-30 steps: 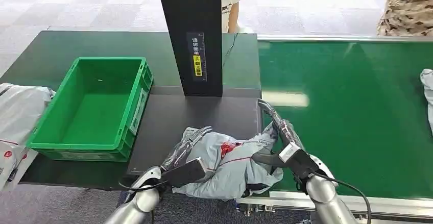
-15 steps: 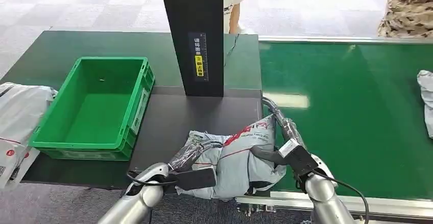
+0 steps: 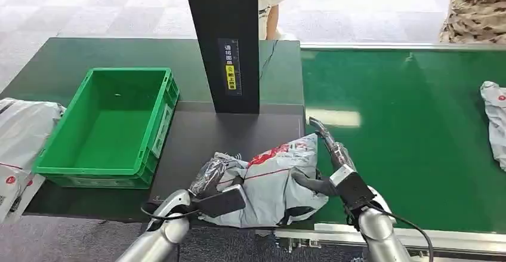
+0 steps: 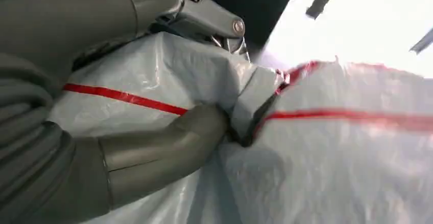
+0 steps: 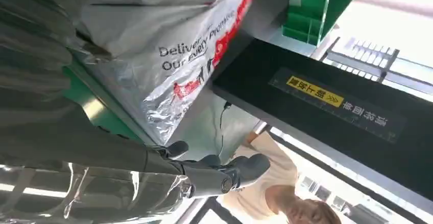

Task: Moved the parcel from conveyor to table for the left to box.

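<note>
The grey parcel is bunched up between both hands at the table's front edge, beside the conveyor, as it was half a second ago. The left hand has closed on its near end; the right hand rests alongside, fingers straight. Handover looks nearly done. One green box, empty; a second parcel waits on the conveyor's far right edge.

Left hand curls its fingers in a grip; right hand stretches forward, fingers extended.
</note>
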### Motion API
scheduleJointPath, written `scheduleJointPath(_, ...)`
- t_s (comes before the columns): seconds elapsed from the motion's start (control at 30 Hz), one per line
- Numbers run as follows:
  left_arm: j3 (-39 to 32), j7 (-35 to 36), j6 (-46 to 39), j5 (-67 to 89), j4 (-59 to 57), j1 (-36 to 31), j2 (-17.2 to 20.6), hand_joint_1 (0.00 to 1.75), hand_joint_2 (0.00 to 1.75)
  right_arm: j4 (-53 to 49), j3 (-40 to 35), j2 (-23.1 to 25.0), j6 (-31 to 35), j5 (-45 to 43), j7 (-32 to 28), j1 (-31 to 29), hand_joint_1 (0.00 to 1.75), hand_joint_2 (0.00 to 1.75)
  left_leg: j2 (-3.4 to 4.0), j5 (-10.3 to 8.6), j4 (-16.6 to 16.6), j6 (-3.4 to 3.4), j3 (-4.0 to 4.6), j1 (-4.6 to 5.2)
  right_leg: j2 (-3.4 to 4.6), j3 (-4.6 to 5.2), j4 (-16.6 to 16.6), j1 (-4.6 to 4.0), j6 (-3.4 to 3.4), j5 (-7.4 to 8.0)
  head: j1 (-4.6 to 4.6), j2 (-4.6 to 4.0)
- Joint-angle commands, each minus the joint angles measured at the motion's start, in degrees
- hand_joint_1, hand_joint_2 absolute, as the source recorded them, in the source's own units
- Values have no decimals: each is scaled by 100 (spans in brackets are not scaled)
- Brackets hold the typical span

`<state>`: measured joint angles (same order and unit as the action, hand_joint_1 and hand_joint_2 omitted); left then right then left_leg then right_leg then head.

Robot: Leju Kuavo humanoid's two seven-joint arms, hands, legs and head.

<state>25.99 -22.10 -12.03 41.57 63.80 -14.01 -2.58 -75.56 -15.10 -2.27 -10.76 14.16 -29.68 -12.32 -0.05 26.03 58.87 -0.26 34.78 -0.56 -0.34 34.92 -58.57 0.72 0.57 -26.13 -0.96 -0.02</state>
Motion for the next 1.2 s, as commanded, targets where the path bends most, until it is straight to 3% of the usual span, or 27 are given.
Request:
scheduleJointPath(0.03, -639, -420, -1077, -251, 973, 255, 98, 175, 175, 443, -58, -88, -373, -94, 110, -149, 0, 175, 3, 3, -3, 0, -3, -5, 4, -4, 6, -4, 1, -1, 0, 0)
scheduleJointPath(0.17, -779, -833, -1917, -306, 1308, 385, 67, 175, 175, 709, -240, -166, -514, -20, 247, -296, 0, 175, 13, 6, -6, 2, -2, -5, 14, -1, 10, -5, 0, 0, 0, 0)
scheduleJointPath(0.2, -787, -916, -2027, -354, 1362, 405, 70, 175, 175, 752, -286, -186, -530, 9, 260, -325, 0, 0, 9, 4, -3, 1, 6, -5, 10, 7, 6, -4, 0, -1, 0, 0)
scheduleJointPath(0.43, -902, -1398, -2797, -355, 1868, 552, 70, 175, 175, 942, -449, -232, -498, 13, 220, -485, 0, 0, 14, 7, -6, 2, 4, -3, 17, 3, 12, -5, -2, 0, -2, 0)
scheduleJointPath(0.47, -1293, -1751, -2797, -34, 2111, 656, -147, 175, 175, 962, -457, -238, -493, -20, 200, -499, 0, 0, 10, 4, -2, 1, 17, -1, 12, 16, 6, -4, -1, 0, 0, 0)
scheduleJointPath(0.73, -2498, -1790, -2797, 1462, 3641, 800, -778, 175, 175, 1162, -536, -214, -491, -99, 103, -553, 0, 0, 14, 9, 3, 1, 20, -7, 16, 17, 6, -9, -1, -1, 0, 0)
scheduleJointPath(0.93, -3986, -1790, -2797, 2076, 2843, 260, -1145, 175, 175, 1140, -553, -152, -444, -41, 79, -501, 0, 0, 15, 3, -12, -1, 2, -4, 17, 3, 15, -5, 2, 2, 0, 0)
scheduleJointPath(1.03, -4659, -1141, -2797, 2541, 2152, -198, -1027, 175, 175, 1123, -543, -117, -432, 16, 95, -475, 0, 0, 6, -3, -13, -2, 4, -6, 8, 5, 14, -5, 4, 4, 0, 0)
scheduleJointPath(1.17, -3858, 1108, -2650, 2927, 783, -629, 88, 175, 175, 1086, -486, -110, -448, 134, 120, -443, 0, 0, -1, -10, -24, -8, -6, -1, 1, -2, 16, 0, 6, 4, 0, 0)
scheduleJointPath(1.2, -3725, 1363, -2604, 2829, 659, -693, 212, 175, 175, 1062, -461, -100, -460, 153, 126, -429, 0, 0, -11, -12, -22, -9, -2, 0, -9, 2, 12, 1, 10, 3, -2, 0)
